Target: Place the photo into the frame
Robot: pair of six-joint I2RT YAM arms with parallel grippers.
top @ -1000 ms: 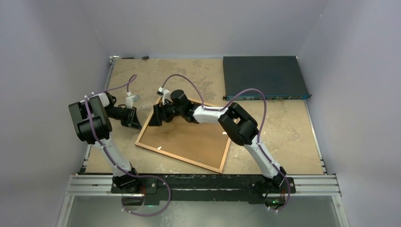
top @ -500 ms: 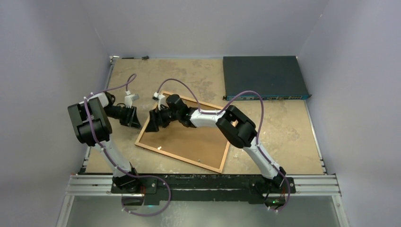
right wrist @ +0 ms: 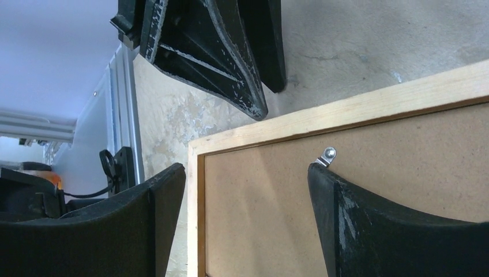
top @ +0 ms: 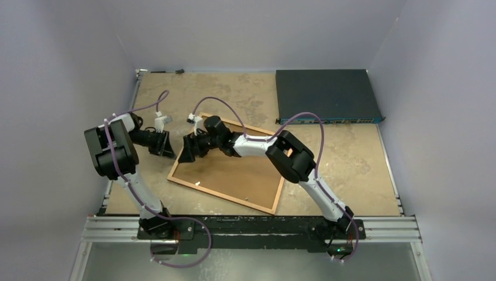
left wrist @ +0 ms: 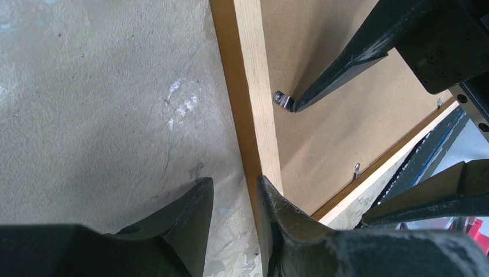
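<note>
Logged a slight slide toward 9 o'clock by right gripper [top: 188, 152] since a second ago, plus left gripper [top: 166, 148] easing apart to a narrow gap, clasping nothing. Found the frame [top: 222, 195] flat, back up, skewed mid-table [top: 351, 170], brown backing board [top: 234, 175] seated in it; at its left edge, right jaws spread wide, one fingertip [right wrist: 346, 196] touching a metal tab [right wrist: 328, 154], left tips over the outer edge. Spotted dark blue box [top: 327, 93] farther off at 1 o'clock.

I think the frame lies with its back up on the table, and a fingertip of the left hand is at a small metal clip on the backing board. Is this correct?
No, it is the right hand, not the left hand: the right wrist view shows its fingertip at the clip. The rest holds.
</note>
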